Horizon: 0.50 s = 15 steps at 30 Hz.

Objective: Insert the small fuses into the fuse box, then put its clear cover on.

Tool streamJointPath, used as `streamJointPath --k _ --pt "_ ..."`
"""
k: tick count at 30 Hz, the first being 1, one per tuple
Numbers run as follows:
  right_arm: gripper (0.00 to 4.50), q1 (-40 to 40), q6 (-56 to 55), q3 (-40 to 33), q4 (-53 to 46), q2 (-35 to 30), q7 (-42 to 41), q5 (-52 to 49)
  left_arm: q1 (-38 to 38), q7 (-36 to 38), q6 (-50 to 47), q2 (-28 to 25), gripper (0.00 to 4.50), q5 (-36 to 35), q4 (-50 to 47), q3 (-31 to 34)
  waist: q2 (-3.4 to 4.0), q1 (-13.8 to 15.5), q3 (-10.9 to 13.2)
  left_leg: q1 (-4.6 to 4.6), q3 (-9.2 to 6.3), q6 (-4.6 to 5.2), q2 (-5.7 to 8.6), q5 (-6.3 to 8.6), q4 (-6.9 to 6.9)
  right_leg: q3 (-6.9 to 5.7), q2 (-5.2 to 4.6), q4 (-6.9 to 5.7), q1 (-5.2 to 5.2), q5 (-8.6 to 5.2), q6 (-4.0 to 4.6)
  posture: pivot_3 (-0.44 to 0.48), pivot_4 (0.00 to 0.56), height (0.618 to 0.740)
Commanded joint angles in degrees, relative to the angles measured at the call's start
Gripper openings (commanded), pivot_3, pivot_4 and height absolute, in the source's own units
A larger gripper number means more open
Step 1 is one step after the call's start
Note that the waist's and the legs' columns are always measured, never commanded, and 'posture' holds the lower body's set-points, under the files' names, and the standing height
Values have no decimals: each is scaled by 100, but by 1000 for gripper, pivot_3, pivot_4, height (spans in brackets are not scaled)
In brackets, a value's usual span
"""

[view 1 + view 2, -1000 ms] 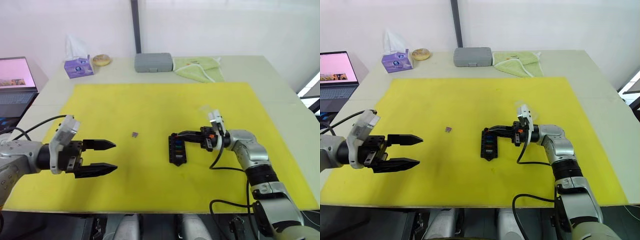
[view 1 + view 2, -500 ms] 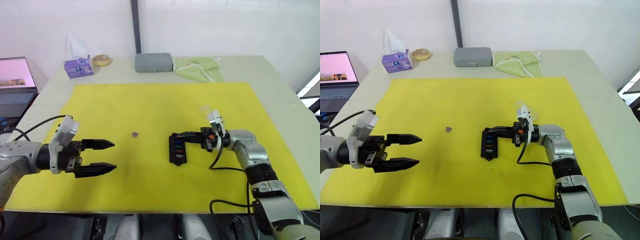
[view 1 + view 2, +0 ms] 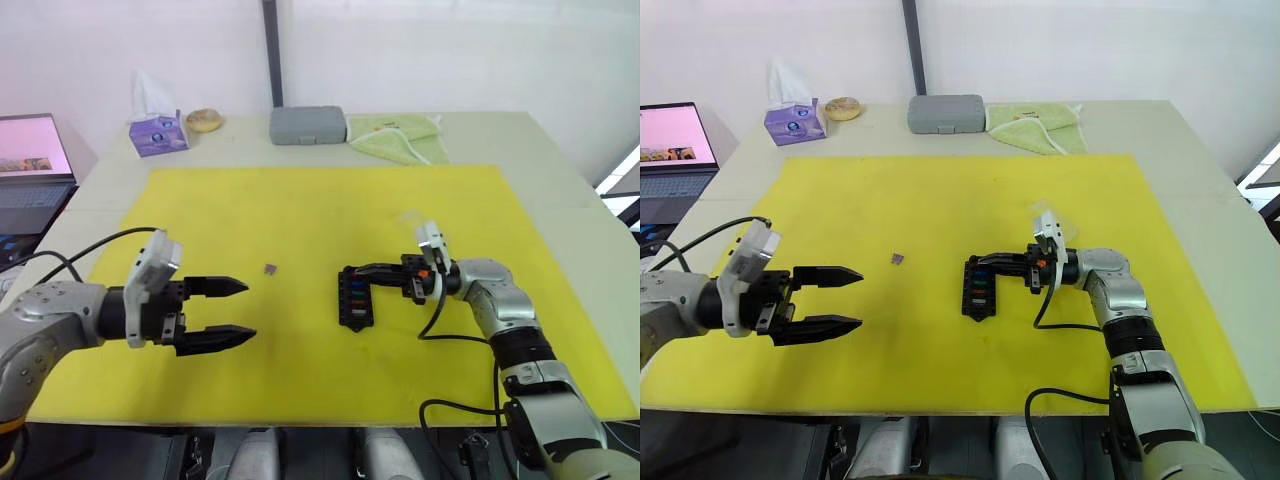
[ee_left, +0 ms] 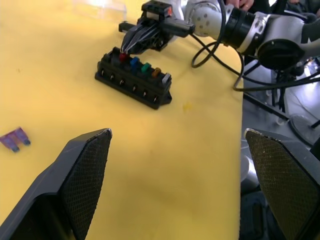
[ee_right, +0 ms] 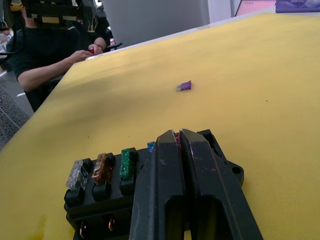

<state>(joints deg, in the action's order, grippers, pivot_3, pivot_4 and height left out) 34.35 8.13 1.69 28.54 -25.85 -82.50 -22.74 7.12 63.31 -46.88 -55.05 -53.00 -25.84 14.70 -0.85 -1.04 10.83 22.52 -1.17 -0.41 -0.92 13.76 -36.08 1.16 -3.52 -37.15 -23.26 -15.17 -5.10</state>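
Note:
The black fuse box (image 3: 355, 297) lies on the yellow mat (image 3: 300, 210), right of centre. Its slots hold a grey (image 5: 76, 172), an amber (image 5: 102, 167), a green (image 5: 127, 162) and a blue fuse (image 5: 150, 146). My right gripper (image 3: 350, 270) is shut on a red fuse (image 4: 121, 56) at the box's far end slot. A purple fuse (image 3: 270, 268) lies loose on the mat, left of the box. My left gripper (image 3: 250, 310) hovers open, near-left of that fuse, with nothing in it. The clear cover (image 3: 1040, 212) rests faintly behind my right wrist.
At the table's back edge stand a grey case (image 3: 306, 124), a green cloth (image 3: 397, 135), a tissue box (image 3: 157, 133) and a round object (image 3: 204, 120). A laptop (image 3: 35, 160) sits off to the left. A seated person (image 5: 55, 45) shows beyond the table.
My left gripper has moved to the right, closer to the purple fuse, still open. The right gripper and the fuse box have stayed put.

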Motion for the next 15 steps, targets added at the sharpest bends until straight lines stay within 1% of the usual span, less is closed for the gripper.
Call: streamJointPath --k 1,7,10,14,15 --pt "13 35 -62 -65 -27 -37 4 6 100 -10 -11 -15 4500 -48 37 21 0 -8 0 0 0 0 0 0 0 0 1 0 0 0 0 0 150 740" --pt "13 46 -58 -59 -25 -29 -16 -7 120 -16 2 -24 4500 -30 73 24 0 0 0 0 0 0 0 0 0 0 0 0 0 0 0 0 150 740" --pt "922 44 -70 -74 -32 -25 -7 -14 80 -36 8 -14 4500 -37 37 45 0 -2 0 0 0 0 0 0 0 0 0 0 0 0 0 0 150 740" --pt "2806 28 -17 -93 -78 -20 -11 -53 38 -48 12 -16 4500 -47 2 65 0 -5 0 0 0 0 -1 0 0 0 1 0 0 0 0 0 150 740" --pt "3394 21 -45 -107 -92 -15 -1 -58 27 -51 15 -16 4500 -48 -7 70 0 -6 0 0 0 0 -1 0 0 0 1 0 0 0 0 0 150 740"
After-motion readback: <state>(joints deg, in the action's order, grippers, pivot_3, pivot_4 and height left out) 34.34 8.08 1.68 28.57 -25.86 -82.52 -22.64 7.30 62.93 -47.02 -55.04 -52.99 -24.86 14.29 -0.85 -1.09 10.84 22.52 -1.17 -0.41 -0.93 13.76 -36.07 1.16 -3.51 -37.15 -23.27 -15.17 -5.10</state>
